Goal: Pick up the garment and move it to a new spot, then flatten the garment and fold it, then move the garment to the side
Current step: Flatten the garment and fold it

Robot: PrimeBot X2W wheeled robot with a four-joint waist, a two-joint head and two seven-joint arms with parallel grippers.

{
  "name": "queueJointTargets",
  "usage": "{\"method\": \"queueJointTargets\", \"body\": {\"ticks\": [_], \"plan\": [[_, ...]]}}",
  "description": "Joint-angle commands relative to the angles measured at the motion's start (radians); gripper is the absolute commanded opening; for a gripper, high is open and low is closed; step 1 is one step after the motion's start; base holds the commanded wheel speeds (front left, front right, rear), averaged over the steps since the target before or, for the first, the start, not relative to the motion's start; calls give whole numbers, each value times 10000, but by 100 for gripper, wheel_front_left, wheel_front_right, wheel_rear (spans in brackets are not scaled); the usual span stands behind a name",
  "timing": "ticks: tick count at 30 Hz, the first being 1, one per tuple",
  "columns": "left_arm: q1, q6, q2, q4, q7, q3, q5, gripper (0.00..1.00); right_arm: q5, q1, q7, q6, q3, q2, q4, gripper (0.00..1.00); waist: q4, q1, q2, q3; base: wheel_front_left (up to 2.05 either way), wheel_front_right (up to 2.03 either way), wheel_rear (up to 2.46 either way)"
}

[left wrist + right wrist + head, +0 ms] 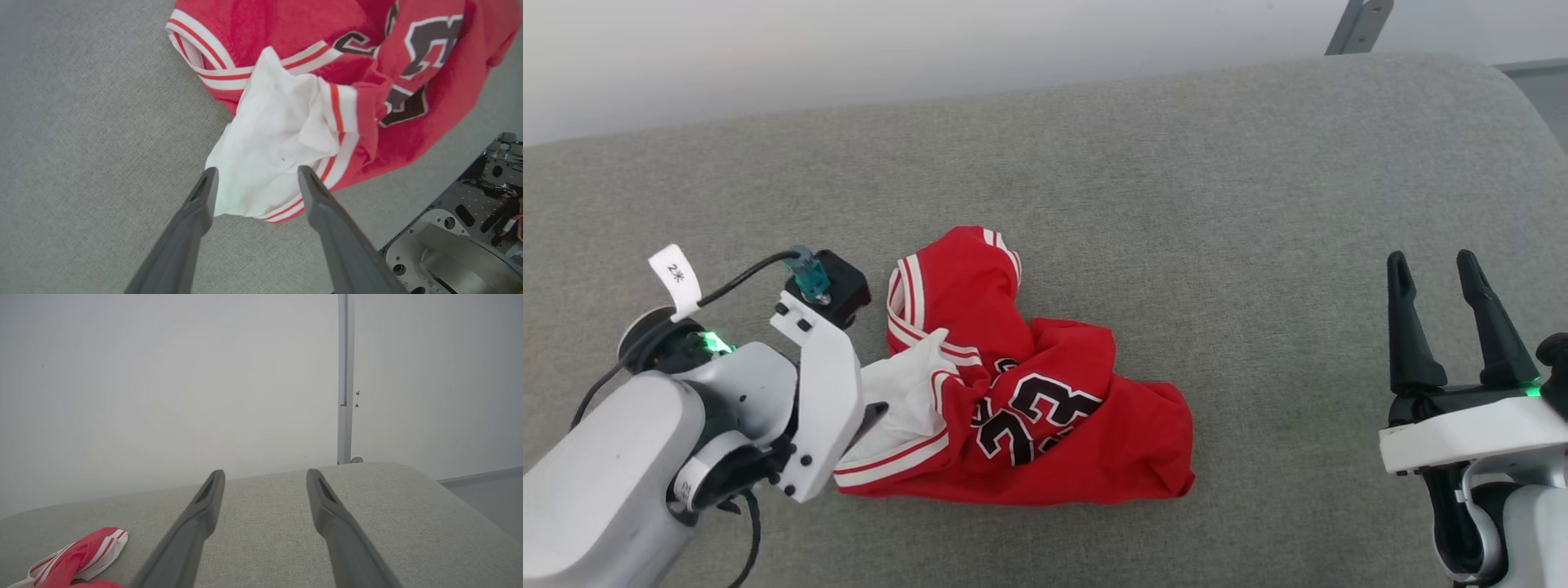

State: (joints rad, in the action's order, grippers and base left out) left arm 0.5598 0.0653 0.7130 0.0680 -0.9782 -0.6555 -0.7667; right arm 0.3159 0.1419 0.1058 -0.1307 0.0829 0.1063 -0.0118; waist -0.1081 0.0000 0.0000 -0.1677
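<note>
- Garment (1086,465): red jersey in a crumpled heap, bunched and twisted, near the middle of the grey fabric surface (1258,204). Black-and-white numerals (1037,408) face up but creased. Nothing spread, nothing folded.
- White sleeve (278,134): sticks out of the heap on the robot's left side, w/ striped trim along its edge.
- L end effector (257,171): fingers spread wide, tips either side of the sleeve's lower part. No pinch, nothing held.
- R end effector (1432,265): fingers wide apart, empty, parked well away from the garment on the robot's right, pointing across the surface toward the wall.
- Step, as judged: the pick-and-move stage. Whether this heap is at the start pos. or the new spot can't be told. Flatten and fold not yet begun.
- Next move calls for, if lifting: L closes on the sleeve cloth and takes a firm bite. If flattening: R comes in to the far hem and both pull apart.
- Caution: a single-layer sleeve grip may drag the heap, not lift it.
</note>
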Motion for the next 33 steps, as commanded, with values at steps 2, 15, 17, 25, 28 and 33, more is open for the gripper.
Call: {"method": "queueJointTargets", "body": {"ticks": [2,15,17,25,28,33], "plan": [[186,197,-22,-359,50,-107,-94,100,-43,-39,-30,0,-55,-26,-55,100,-88,0,0,-38,0,0,0],[700,553,-289,-2383,697,-338,-445,0,72,52,117,0,-15,63,11,100,-347,0,0,-312,0,0,0],[674,428,-158,-2239,664,-231,-490,0,63,17,135,0,41,61,22,100,-285,0,0,-310,0,0,0],[204,-320,540,-1501,952,437,-667,0,22,58,146,1,112,18,72,100,25,0,0,-342,0,0,0],[-14,-806,930,-1445,1036,709,-528,0,26,95,134,0,87,29,72,100,115,0,0,-352,0,0,0],[-412,-1478,1574,-1702,963,906,-241,0,10,145,116,0,67,40,86,100,196,0,0,-379,0,0,0]]}}
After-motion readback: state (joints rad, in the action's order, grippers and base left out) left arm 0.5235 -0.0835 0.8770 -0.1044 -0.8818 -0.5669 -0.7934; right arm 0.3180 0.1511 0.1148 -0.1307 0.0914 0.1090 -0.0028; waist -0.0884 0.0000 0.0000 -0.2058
